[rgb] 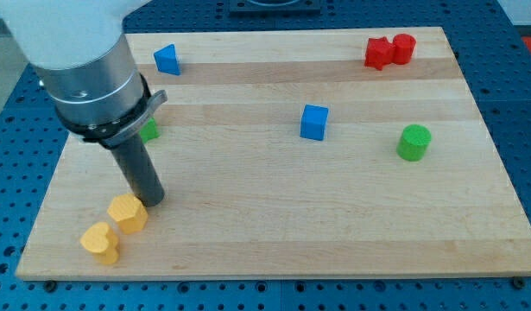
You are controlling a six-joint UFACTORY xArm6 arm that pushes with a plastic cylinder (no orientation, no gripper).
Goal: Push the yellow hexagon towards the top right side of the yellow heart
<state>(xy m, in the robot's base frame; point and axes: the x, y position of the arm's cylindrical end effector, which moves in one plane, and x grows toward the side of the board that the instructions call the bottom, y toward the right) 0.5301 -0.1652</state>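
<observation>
The yellow hexagon [128,212] lies near the board's bottom left. The yellow heart [100,242] lies just below and left of it, almost touching. My tip [153,200] stands on the board right beside the hexagon's upper right edge, touching or nearly touching it. The rod rises up and left to the arm's large grey body.
A green block [149,130] is partly hidden behind the arm at the left. A blue block [167,60] sits at the top left, a blue cube [314,122] in the middle, a green cylinder [414,142] at the right, two red blocks [389,51] at the top right.
</observation>
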